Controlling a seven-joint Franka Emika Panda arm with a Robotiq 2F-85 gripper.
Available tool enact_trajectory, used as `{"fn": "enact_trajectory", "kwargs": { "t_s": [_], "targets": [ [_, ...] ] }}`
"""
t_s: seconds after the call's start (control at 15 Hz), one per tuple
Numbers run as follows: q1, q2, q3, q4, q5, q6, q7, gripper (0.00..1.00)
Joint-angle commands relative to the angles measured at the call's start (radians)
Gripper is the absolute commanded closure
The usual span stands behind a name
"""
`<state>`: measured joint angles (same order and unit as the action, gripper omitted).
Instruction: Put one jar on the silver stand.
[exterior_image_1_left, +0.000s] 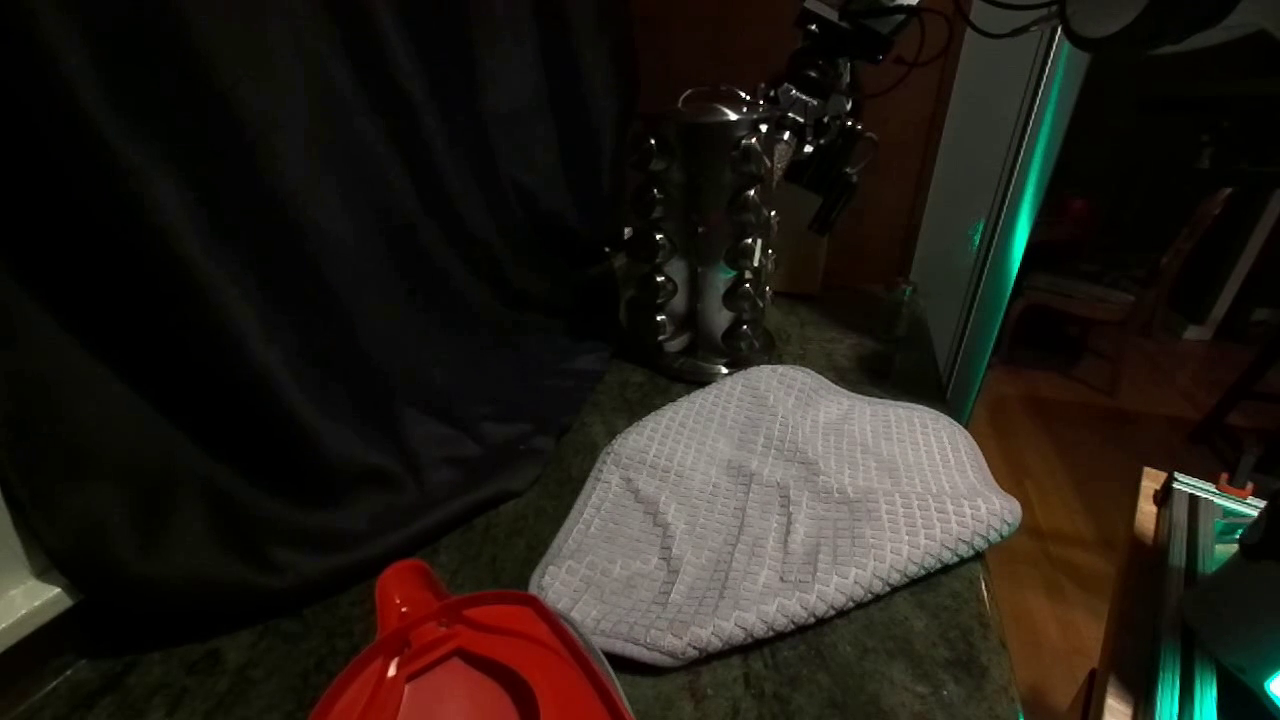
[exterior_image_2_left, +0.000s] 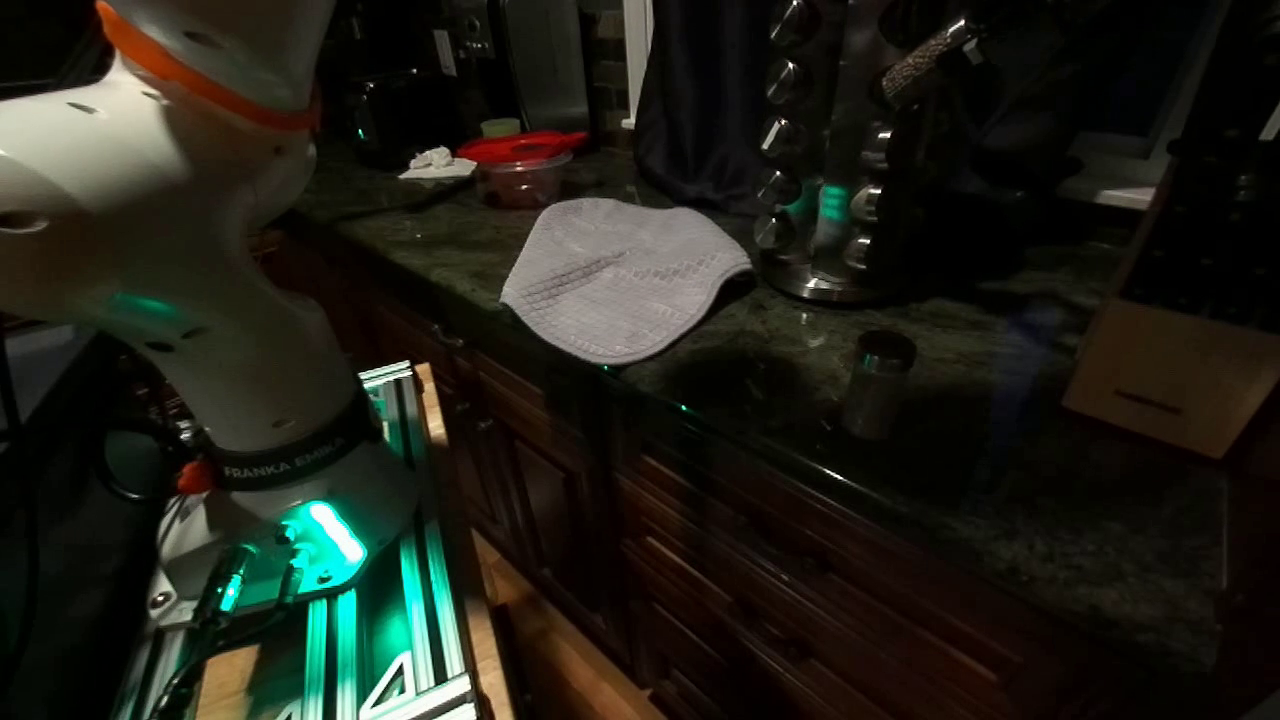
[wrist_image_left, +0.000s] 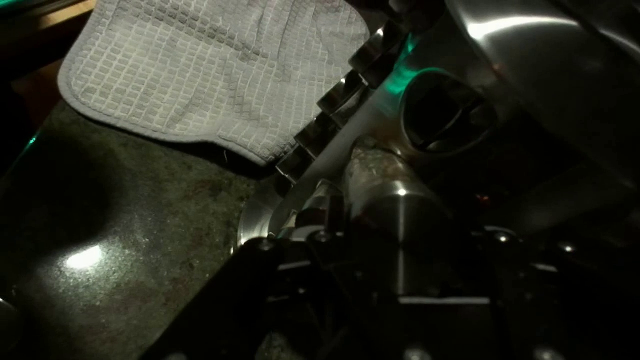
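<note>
The silver stand (exterior_image_1_left: 715, 112) rises from its round base (exterior_image_2_left: 835, 286) on the dark counter, holding several jars with shiny lids. My gripper (wrist_image_left: 407, 235) is shut on a jar (wrist_image_left: 377, 167), gripping it around its metal lid. In an exterior view this tilted jar (exterior_image_2_left: 925, 70) points its glass end down toward the stand's upper part. A dark round opening with a metal rim (wrist_image_left: 406, 112) shows just beside the glass end in the wrist view; whether they touch, I cannot tell. Another jar (exterior_image_2_left: 878, 385) stands upright on the counter.
A grey cloth (exterior_image_1_left: 780, 500) lies in front of the stand. A red-lidded container (exterior_image_2_left: 520, 165) stands beyond the cloth, and a brownish block (exterior_image_2_left: 1170, 370) sits across the counter. A black curtain (exterior_image_1_left: 300, 250) hangs close beside the stand.
</note>
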<state>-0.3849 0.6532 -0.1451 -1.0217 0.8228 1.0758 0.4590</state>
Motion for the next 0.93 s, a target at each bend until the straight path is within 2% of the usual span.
{"fn": "enact_trajectory", "kwargs": {
  "t_s": [0.0, 0.33, 0.87],
  "targets": [
    [-0.016, 0.04, 0.024, 0.022, 0.058, -0.057, 0.058, 0.76],
    [-0.006, 0.018, 0.019, 0.001, 0.05, -0.041, 0.084, 0.76],
    [0.019, -0.077, -0.009, -0.106, 0.021, 0.055, 0.11, 0.76]
  ]
}}
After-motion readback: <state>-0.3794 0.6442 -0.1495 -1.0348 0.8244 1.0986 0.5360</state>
